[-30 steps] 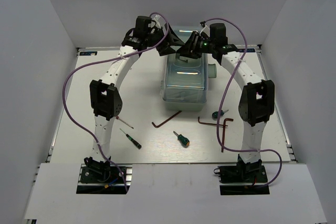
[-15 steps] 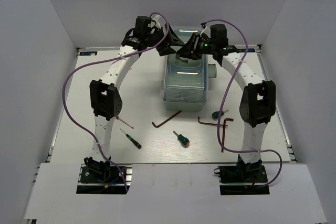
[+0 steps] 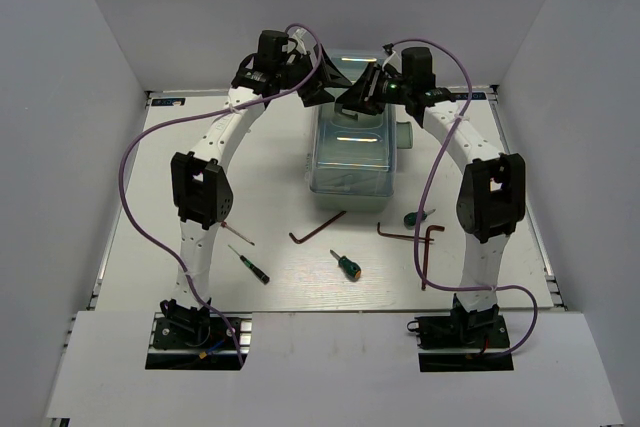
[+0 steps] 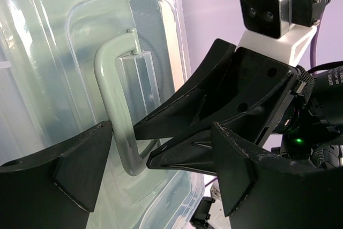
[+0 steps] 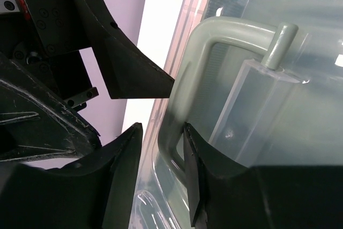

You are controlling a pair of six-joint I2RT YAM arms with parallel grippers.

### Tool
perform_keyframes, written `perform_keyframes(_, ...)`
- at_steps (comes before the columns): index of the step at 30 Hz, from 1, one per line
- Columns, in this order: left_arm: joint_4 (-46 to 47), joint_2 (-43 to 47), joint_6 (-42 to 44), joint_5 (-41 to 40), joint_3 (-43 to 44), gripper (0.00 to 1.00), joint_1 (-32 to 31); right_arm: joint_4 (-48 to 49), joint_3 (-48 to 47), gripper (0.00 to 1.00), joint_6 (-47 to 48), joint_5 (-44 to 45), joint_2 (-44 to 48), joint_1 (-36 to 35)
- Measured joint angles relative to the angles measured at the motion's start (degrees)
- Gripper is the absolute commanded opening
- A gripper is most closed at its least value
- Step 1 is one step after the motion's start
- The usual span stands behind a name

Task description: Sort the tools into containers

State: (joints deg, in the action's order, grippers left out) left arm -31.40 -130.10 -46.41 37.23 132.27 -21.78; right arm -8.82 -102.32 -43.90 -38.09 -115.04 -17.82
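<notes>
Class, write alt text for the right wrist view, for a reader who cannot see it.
Close-up: the right gripper is nearly closed around one side of the pale green handle on the toolbox's clear lid. The left gripper's black fingers sit at upper left, one fingertip reaching over the lid's edge to the handle.
</notes>
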Motion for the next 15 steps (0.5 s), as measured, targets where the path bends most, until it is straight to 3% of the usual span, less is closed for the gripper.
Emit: perform_keyframes(15, 0.59, -0.63, -0.35, 2.45, -0.31, 0.85, -0.24, 4.57, 1.64, 0.41, -4.26, -2.91, 0.02, 0.74)
